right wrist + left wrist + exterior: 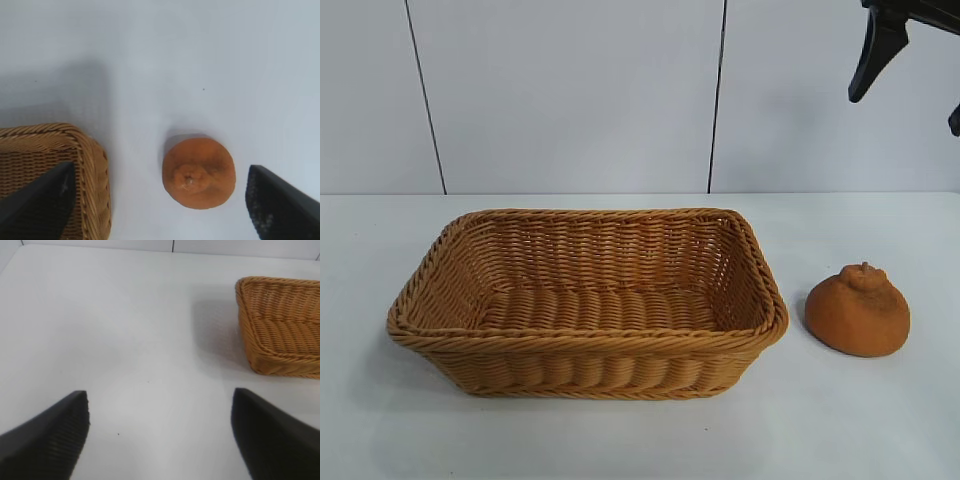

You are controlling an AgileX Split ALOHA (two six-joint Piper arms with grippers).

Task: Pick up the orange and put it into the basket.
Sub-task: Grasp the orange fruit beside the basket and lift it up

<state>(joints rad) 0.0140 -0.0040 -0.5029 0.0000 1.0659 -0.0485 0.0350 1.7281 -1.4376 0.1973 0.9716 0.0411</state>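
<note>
The orange (858, 310) sits on the white table just right of the basket (586, 340), knob upward. The basket is empty, in the middle of the table. My right gripper (905, 112) is open and empty, high above the orange at the top right. In the right wrist view the orange (199, 173) lies between the spread fingers, closer to one of them, and the basket's corner (92, 165) lies beside the other. My left gripper (160, 392) is open and empty over bare table, with the basket's end (280, 335) farther off. The left gripper is out of the exterior view.
A white panelled wall (570, 90) stands behind the table. Bare tabletop (880, 430) lies around the orange and in front of the basket.
</note>
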